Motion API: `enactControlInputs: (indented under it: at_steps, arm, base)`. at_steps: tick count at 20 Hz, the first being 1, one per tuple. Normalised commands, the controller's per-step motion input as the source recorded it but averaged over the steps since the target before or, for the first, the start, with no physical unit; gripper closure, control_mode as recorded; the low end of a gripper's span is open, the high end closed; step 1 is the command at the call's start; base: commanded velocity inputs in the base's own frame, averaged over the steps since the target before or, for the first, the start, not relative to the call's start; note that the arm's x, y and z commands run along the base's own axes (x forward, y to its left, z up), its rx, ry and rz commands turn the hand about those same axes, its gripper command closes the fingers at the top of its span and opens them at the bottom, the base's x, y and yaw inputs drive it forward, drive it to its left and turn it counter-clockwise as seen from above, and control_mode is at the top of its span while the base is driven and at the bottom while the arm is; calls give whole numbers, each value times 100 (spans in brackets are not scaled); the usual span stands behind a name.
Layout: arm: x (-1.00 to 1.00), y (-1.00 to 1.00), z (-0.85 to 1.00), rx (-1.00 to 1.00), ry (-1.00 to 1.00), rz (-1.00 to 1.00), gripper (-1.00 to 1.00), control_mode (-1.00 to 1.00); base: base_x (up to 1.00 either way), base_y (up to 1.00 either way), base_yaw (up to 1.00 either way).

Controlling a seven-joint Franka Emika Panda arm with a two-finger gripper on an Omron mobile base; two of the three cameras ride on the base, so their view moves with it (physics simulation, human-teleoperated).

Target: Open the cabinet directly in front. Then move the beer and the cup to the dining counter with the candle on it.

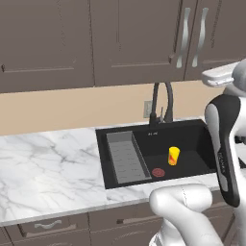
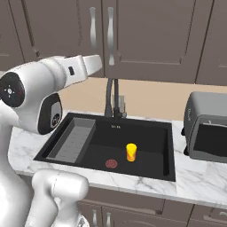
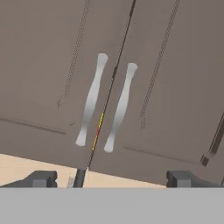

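The gripper (image 3: 109,178) is facing the closed cabinet (image 3: 57,65), jaws spread wide, handles (image 3: 91,100) at twelve o'clock, evidently lining up for a pull.

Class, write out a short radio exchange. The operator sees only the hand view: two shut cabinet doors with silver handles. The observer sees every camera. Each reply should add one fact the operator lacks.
Operator: What lies below these doors?
Observer: A black sink set into a white marble counter.
Operator: Where is the cup?
Observer: The yellow cup stands upright on the sink floor, next to a red drain.
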Motion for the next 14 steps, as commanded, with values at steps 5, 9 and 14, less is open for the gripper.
enactControlInputs:
  at_steps: [5, 9, 14]
  arm:
    - [-5, -3, 40, 0, -22, -1, -100, -100]
    - [14, -2, 22, 1, -13, 0, -100, -100]
    - [4, -11, 14, 1, -11, 0, -100, -100]
  base:
    - [0, 0, 0]
    - [0, 0, 0]
    - [0, 0, 0]
